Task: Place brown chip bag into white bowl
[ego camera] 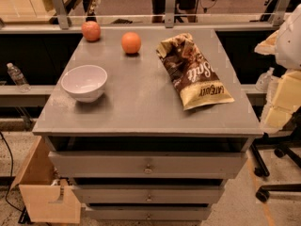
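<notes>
The brown chip bag (193,70) lies flat on the right half of the grey cabinet top (141,102), with a tan-yellow end toward the front right. The white bowl (84,82) stands upright on the left side, with nothing in it. The bag and the bowl are well apart. My gripper (283,100) is at the right edge of the view, beside the cabinet and off its top. It is to the right of the bag and touches nothing on the top.
Two orange fruits (91,31) (131,43) sit near the back edge. The cabinet has drawers below, and a cardboard box (47,192) stands at its lower left. A water bottle (18,76) rests on a ledge at the left. Chair wheels (270,173) are on the floor at the right.
</notes>
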You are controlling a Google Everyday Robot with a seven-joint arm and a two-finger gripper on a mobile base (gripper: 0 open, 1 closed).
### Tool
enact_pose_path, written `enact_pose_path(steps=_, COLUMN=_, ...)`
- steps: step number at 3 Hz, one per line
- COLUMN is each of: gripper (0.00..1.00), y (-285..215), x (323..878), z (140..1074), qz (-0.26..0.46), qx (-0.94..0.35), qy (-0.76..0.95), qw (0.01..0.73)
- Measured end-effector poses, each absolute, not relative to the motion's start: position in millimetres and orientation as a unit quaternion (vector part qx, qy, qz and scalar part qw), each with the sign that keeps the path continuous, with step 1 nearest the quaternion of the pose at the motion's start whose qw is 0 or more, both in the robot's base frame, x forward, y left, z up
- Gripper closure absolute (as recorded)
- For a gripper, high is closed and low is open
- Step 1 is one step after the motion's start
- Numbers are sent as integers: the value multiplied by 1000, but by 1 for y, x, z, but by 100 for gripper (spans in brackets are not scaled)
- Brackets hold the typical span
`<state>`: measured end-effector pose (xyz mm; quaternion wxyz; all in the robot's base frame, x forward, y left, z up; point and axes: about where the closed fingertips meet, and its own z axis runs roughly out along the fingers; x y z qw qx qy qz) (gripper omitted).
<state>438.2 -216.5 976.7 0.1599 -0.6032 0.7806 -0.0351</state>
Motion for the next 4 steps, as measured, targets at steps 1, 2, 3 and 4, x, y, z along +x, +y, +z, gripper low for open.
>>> enact_pose_path(steps=1, gripper=0, y=-216, x=438, z=977, qz=-35, qx=-603, qy=781, qw=160)
enact_pose_path(steps=2, gripper=0, y=-205, x=475, z=974, qz=-21, qx=-582, qy=793, qw=179)
enact_pose_path(steps=3, gripper=0, y=-185, x=533, z=968, qz=2, qx=-544, qy=810, qw=221)
enact_pose_path(steps=4, gripper=0, y=-170, x=574, z=962, qz=24, qx=-487, qy=830, qw=271)
